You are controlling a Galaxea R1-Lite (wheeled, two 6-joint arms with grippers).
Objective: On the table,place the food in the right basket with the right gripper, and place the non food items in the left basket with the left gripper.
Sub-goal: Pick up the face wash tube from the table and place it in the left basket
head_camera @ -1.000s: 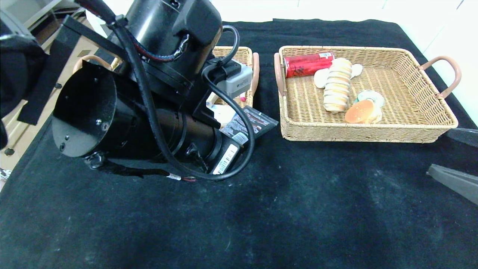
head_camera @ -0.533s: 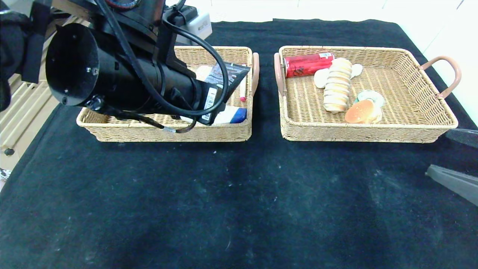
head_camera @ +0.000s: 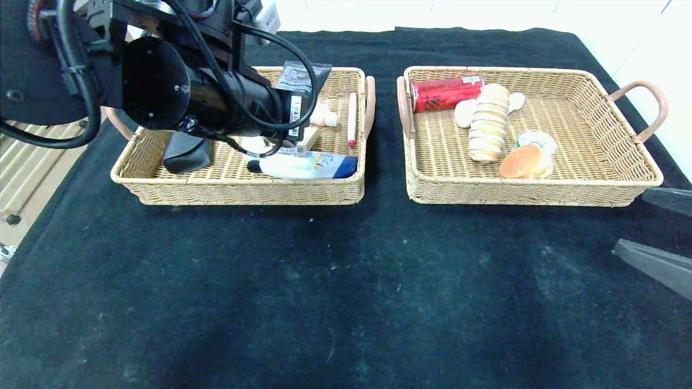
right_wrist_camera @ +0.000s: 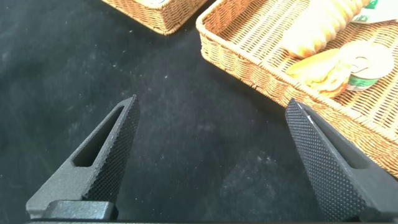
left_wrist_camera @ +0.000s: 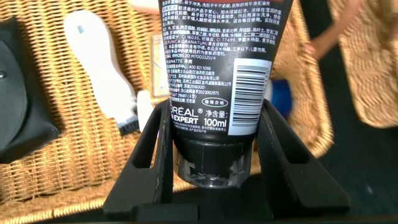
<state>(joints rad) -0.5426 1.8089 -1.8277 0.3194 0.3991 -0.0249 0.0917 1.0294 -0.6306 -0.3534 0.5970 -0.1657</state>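
The left gripper (left_wrist_camera: 214,149) hangs over the left basket (head_camera: 238,189), its jaws closed narrowly on the cap end of a black L'Oreal tube (left_wrist_camera: 217,74), which is held above the basket's contents. The right gripper (right_wrist_camera: 217,162) waits raised at the table's right edge, just in front of the right basket (head_camera: 530,192), jaws spread wide and holding nothing. A black cloth (head_camera: 346,281) covers the table, with pale wall behind it. Two wicker baskets stand side by side. The left one holds a black case (head_camera: 186,154), a white-and-blue bottle (head_camera: 308,165) and a pen (head_camera: 352,116). The right one holds one red can (head_camera: 446,93), a stacked bread roll (head_camera: 489,129) and a small bun (head_camera: 521,161).
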